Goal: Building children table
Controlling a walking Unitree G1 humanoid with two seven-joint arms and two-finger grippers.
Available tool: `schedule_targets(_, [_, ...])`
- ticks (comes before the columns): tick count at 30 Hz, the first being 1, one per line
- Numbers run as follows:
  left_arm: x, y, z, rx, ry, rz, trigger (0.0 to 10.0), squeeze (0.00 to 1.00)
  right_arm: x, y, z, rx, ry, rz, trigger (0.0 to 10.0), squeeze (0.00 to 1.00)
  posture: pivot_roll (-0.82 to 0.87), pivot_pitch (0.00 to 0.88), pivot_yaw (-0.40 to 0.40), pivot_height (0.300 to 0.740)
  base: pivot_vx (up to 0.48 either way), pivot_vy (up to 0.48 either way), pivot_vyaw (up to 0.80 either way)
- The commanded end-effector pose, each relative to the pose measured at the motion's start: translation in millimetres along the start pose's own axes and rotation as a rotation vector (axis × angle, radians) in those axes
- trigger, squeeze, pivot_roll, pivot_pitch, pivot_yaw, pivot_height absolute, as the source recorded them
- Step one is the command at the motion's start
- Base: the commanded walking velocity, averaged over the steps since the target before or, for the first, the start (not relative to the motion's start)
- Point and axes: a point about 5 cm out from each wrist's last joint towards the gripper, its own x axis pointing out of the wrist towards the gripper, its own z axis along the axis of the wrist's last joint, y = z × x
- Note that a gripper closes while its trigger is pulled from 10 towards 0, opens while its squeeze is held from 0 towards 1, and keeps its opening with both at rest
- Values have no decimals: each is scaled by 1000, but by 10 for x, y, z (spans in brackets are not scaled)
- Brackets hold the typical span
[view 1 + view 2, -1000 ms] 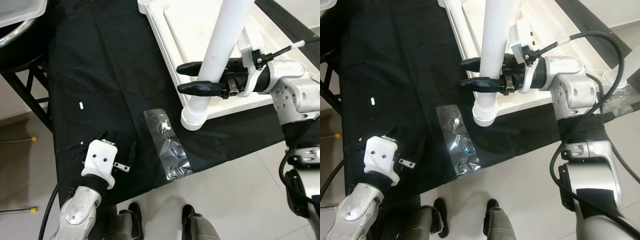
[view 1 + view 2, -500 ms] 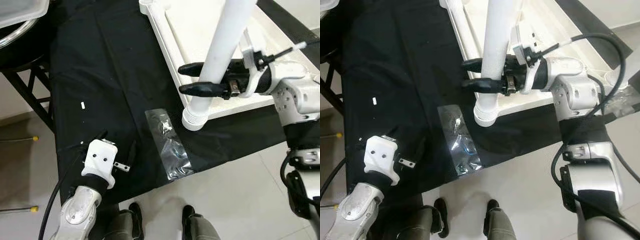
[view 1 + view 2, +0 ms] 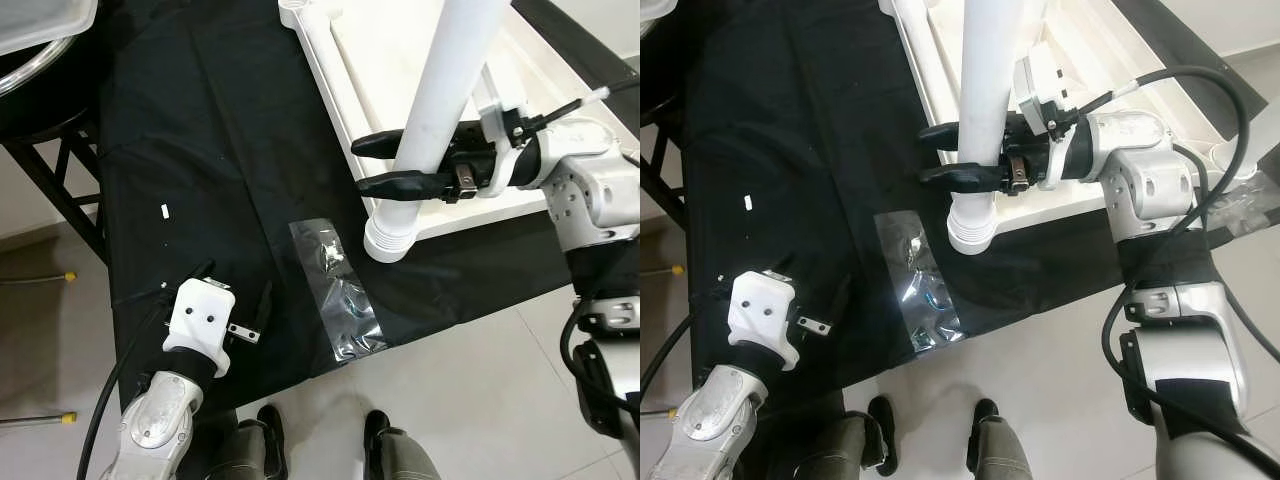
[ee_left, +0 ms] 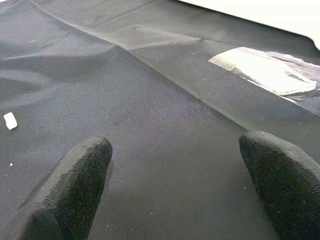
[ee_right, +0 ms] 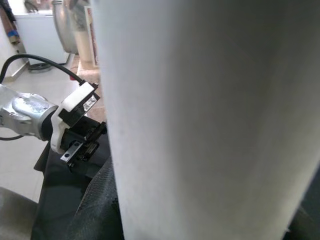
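- Black fabric sheet (image 3: 200, 150) covers the bench; a small white chip (image 3: 164, 211) lies on it at far left.
- Left claw (image 3: 232, 300) hovers low over the sheet, fingers spread, holding nothing.
- Clear plastic bag of small hardware (image 3: 337, 288) lies flat near the sheet's front edge.
- Round white plastic table leg (image 3: 425, 130) stands tilted, ribbed foot down, against the flat white tabletop panel (image 3: 400, 60).
- Right claw (image 3: 385, 165) is clamped around the leg's lower part.
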Motion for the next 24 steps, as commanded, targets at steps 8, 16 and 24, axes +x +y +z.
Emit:
schedule_targets(8, [-36,2,-104,-1,45,8,10000,0,81,22,-263,77,92,-155,10000,0,75,396,21,740,0,0,0])
schedule_targets(16, [-41,2,-121,0,45,18,10000,0,381,379,-728,198,322,-961,10000,0,53,393,-8,740,0,0,0])
schedule_targets(24, [-18,-7,-133,5,43,8,10000,0,499,479,-765,299,205,-1164,10000,0,54,374,8,740,0,0,0])
